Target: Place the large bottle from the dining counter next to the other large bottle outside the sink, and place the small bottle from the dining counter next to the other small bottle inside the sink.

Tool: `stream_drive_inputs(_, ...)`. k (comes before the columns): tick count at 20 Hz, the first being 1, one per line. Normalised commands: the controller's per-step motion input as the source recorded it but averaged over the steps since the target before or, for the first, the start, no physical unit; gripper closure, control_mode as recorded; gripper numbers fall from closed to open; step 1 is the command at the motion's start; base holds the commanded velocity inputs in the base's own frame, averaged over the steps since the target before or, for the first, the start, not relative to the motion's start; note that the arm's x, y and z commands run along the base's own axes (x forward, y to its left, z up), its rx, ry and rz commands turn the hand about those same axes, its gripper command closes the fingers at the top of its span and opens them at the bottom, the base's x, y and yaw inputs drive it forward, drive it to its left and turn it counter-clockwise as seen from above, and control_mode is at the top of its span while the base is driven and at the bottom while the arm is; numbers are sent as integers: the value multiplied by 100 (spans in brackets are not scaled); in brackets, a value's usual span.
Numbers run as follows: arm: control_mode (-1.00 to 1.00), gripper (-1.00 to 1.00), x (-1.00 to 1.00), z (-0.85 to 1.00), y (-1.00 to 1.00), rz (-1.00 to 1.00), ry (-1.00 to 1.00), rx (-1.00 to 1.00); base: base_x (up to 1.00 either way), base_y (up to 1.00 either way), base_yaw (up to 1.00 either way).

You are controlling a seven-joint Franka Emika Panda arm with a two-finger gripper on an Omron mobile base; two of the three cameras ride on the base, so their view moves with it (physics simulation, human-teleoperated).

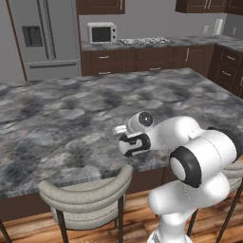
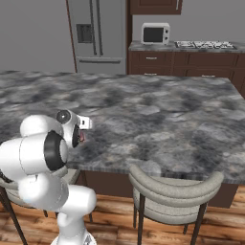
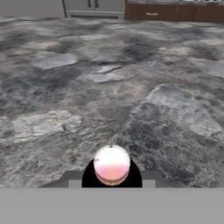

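The small bottle [image 3: 112, 164] shows end-on as a pale pinkish round shape with an orange-yellow lower rim, framed in black. My gripper [image 3: 112, 178] is shut on the small bottle, low over the near edge of the dining counter [image 3: 131, 87]. In the right base view the gripper [image 2: 81, 136] sits at the front edge of the grey-and-black marbled dining counter [image 2: 167, 115], with a reddish bit of the bottle [image 2: 83, 137] at its tip. From the left base view my hand [image 1: 134, 142] hangs over that same edge of the counter [image 1: 71, 109]. The large bottle and the sink are out of view.
Grey curved-back stools [image 1: 85, 192] [image 2: 172, 184] stand just in front of the island, below my arm. Across the room are a fridge [image 1: 45, 35], a microwave [image 1: 102, 33] and a stovetop [image 1: 144, 42] on the back counter with dark wood cabinets.
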Motion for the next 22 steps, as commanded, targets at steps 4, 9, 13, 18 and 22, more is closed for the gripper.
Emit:
stream_drive_inputs(4,-100,100,-26,60,-29,0,-6,0,0,0,0)
stream_drive_inputs(9,-100,100,-6,7,-21,0,0,0,0,0,0)
stream_drive_inputs(13,-100,100,-2,0,-1,0,0,0,0,0,0)
stream_drive_inputs(18,100,100,-2,0,0,0,0,0,-15,0,0)
stream_drive_inputs(22,100,100,0,0,0,0,0,0,-97,0,0)
